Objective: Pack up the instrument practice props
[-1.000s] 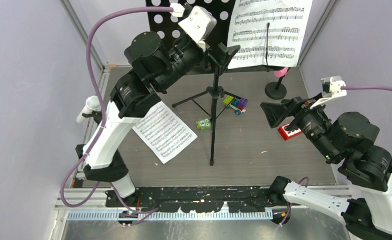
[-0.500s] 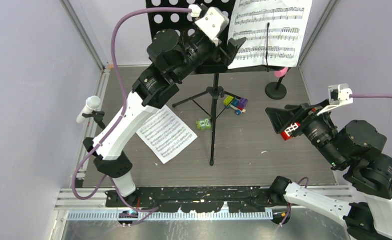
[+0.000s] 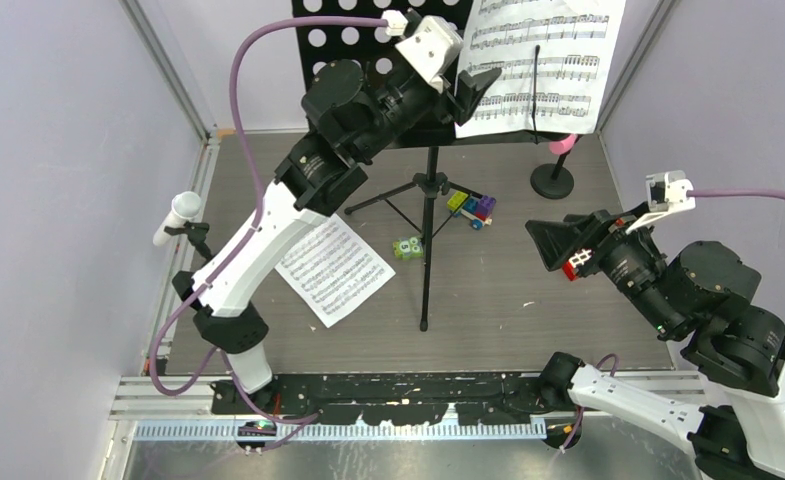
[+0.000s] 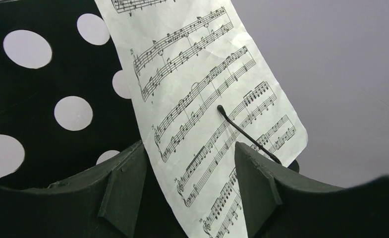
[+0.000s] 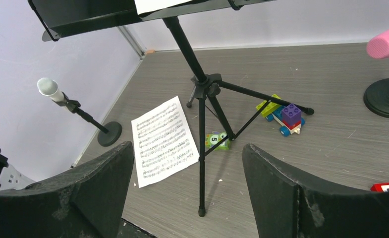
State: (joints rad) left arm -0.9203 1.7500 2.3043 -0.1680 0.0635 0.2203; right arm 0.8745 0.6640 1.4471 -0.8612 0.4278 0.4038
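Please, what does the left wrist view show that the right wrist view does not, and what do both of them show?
Only the left wrist view: the printed notes on the clipped page, its thin wire holder and the round holes in the black desk.

Only the right wrist view: the tripod legs, the loose page, the white microphone, the pink microphone and the toy blocks.

Both: the black desk and part of the clipped page.

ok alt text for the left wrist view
A white page of sheet music leans on a black music stand with round holes, held by a thin black wire. The left arm's jaws stand open on either side of the page's left edge.
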